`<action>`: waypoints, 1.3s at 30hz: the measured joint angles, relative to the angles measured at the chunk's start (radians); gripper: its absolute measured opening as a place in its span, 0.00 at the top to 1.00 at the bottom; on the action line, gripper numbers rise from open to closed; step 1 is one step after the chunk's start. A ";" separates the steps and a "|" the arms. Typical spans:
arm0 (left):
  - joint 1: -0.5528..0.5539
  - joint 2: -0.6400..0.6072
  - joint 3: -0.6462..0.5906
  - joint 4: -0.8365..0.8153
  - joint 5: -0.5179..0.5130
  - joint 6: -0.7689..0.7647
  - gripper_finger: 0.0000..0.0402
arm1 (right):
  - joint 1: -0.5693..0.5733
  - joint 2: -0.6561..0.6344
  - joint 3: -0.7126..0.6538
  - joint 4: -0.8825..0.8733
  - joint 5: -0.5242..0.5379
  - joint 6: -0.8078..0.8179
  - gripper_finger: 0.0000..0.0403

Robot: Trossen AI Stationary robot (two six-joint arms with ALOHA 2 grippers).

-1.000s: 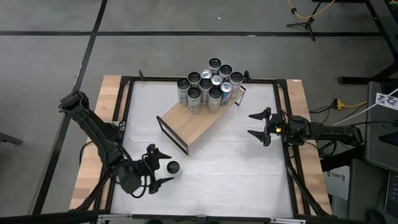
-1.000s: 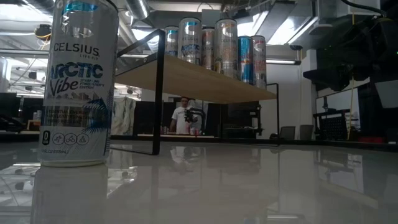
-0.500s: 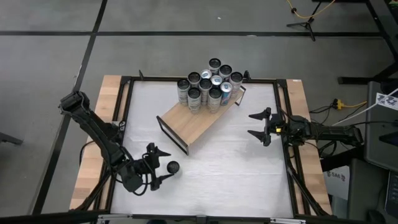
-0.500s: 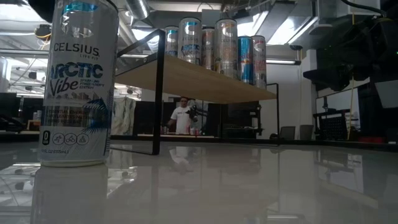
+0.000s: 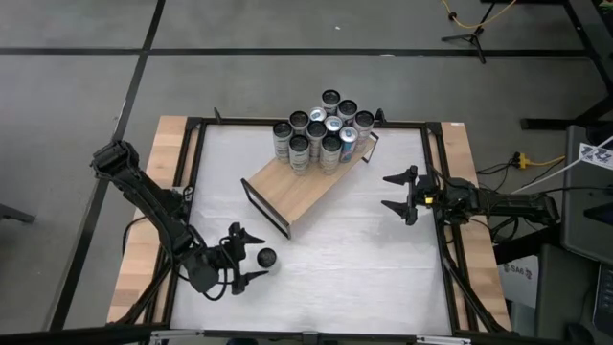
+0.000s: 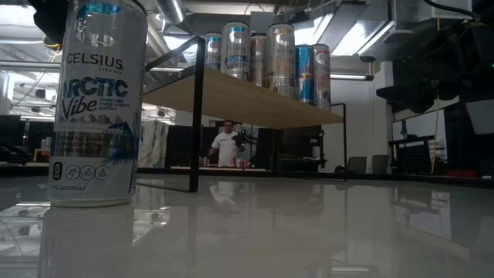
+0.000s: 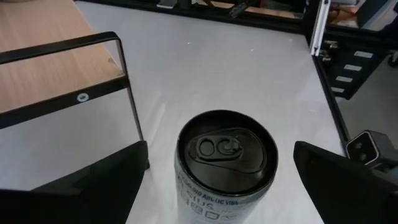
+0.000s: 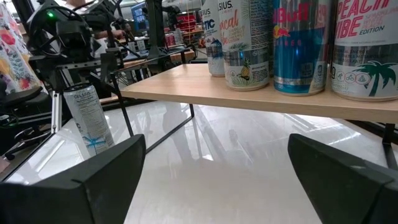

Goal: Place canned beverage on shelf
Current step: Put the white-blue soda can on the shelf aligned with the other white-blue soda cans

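A white canned beverage with a black top (image 5: 265, 257) stands upright on its base on the white table near the front left; it also shows in the low view (image 6: 96, 104) and the left wrist view (image 7: 226, 165). My left gripper (image 5: 248, 259) is open, its fingers just short of the can. The wooden shelf (image 5: 299, 188) stands on its black frame ends at mid-table, several cans (image 5: 320, 129) on its far end. My right gripper (image 5: 398, 192) is open and empty near the table's right edge.
The table's black frame (image 5: 448, 240) runs along its edges. Bare white tabletop (image 5: 364, 259) lies between the shelf and the near edge. A person (image 6: 226, 147) stands in the room far behind the table.
My left gripper has moved a little down, closing in on the can near the front left. The can has stayed where it was.
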 joint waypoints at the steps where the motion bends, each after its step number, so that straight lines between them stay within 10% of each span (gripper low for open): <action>1: 0.000 0.000 -0.004 0.011 0.000 0.001 0.01 | 0.000 0.000 0.000 0.000 0.000 0.000 0.04; 39: 0.003 0.122 -0.012 0.136 -0.067 0.141 0.01 | 0.000 0.000 0.000 0.000 0.000 0.000 0.04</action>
